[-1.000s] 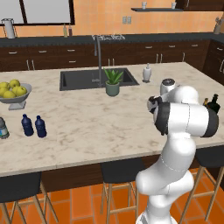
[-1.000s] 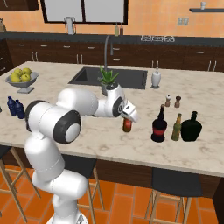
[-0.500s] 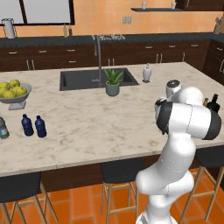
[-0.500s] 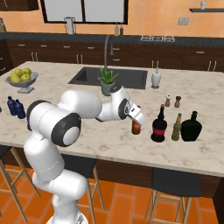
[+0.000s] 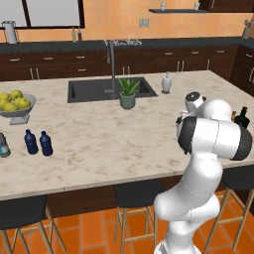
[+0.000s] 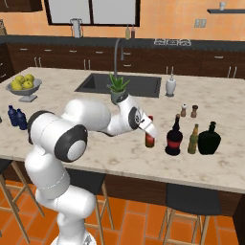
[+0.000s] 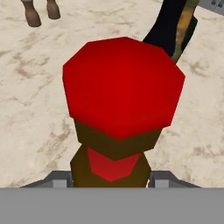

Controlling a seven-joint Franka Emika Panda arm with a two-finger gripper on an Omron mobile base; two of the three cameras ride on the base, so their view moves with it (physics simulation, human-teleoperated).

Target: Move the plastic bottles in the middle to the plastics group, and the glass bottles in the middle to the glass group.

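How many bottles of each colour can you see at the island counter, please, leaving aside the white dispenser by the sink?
blue bottles: 2
greyish clear bottle: 1
brown bottle: 1
black bottle: 1
amber bottle: 1
dark green bottle: 1
Total: 7

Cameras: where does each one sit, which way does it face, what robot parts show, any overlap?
Left base view: behind the arm's left, facing the sink; white arm lower right.
Right base view: behind its right; end effector holds the brown bottle beside the black bottle.
Hand view: on the hand, looking down on the brown bottle's red cap.
Shared: both base views show the plant, fruit bowl and blue bottles.
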